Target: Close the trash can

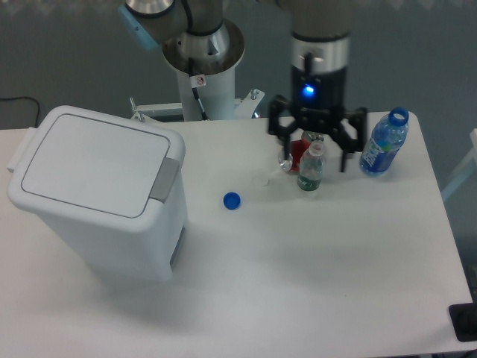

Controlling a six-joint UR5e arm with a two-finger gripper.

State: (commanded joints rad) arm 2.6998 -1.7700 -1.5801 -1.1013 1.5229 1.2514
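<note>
Trash can (97, 190): you see it at the table's (313, 283) left side, lid down flat, grey latch tab facing right | Gripper (317, 153): released, fingers spread, hovering over a small clear bottle (311, 168) | Nearby: blue cap (232, 200) between bin and bottle; blue-labelled bottle (384, 143) far right.

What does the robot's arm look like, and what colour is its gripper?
The arm is silver-grey with a light blue cap on one joint. It stands on a white round post that carries a small sticker. The black two-finger gripper hangs from a silver and black wrist where a small blue light glows.
</note>
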